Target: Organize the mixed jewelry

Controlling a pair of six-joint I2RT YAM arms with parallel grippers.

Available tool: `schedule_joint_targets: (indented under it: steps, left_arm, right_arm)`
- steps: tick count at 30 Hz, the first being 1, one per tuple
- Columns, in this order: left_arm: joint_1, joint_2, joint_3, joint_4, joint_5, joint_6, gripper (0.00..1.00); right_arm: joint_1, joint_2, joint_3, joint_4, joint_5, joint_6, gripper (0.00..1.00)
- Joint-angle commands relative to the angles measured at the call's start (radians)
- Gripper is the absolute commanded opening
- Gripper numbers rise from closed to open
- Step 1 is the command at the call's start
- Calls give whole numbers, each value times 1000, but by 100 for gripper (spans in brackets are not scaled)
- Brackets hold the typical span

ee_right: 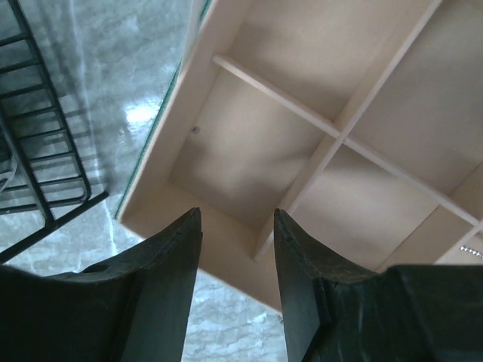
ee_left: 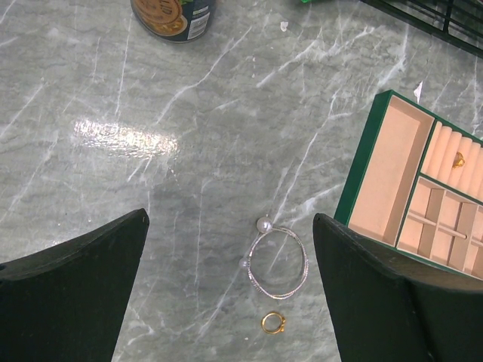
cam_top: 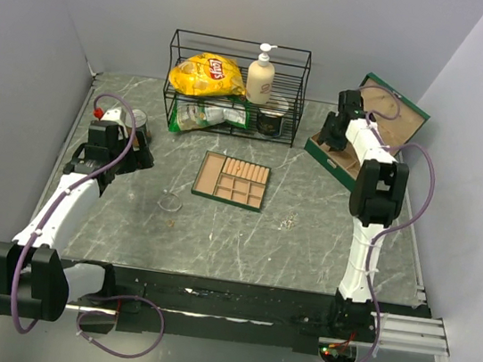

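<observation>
Your left gripper (ee_left: 230, 219) hangs over the grey marbled tabletop (ee_left: 189, 151) with its two black fingers (ee_left: 75, 294) spread wide and nothing between them. In its wrist view the small gold-coloured ring (ee_left: 273, 323) lies nearest you. It sits in the gap, closer to the right finger, and touches neither. At 12 o'clock from the ring, just apart from it, lies the thin silver wire hoop (ee_left: 278, 260) with two pearl beads on its rim. It too is between the fingers and just beside the right one. At 2 o'clock from the hoop is the flat green-edged tray with tan compartments (ee_left: 370, 173), where a gold-coloured bit (ee_left: 458, 159) rests among the ring rolls. Farther off at 11 o'clock stands a round tin can (ee_left: 173, 15). Your right gripper (ee_right: 237, 215) hovers over the open green jewelry box (ee_right: 279, 94), fingers parted and empty, above a bare tan compartment. From above, a pale speck (cam_top: 288, 222) lies on the table at 4 o'clock from the tray, too small to make out.
</observation>
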Motion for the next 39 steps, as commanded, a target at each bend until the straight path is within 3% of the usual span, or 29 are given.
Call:
schedule_joint_targets:
  steps: [1, 16, 30, 39]
  left_arm:
    - [2, -33, 35, 21, 6, 19, 96]
    - [2, -65, 25, 16, 18, 14, 96]
    - [2, -74, 21, 15, 18, 11, 96]
    - [4, -64, 21, 10, 6, 11, 96]
  right_arm:
    - [-1, -56, -48, -18, -34, -23, 50]
    - [31, -273, -385, 86, -176, 3, 49]
    - [69, -322, -306, 46, -158, 3, 51]
    - [94, -554, -537, 157, -157, 26, 60]
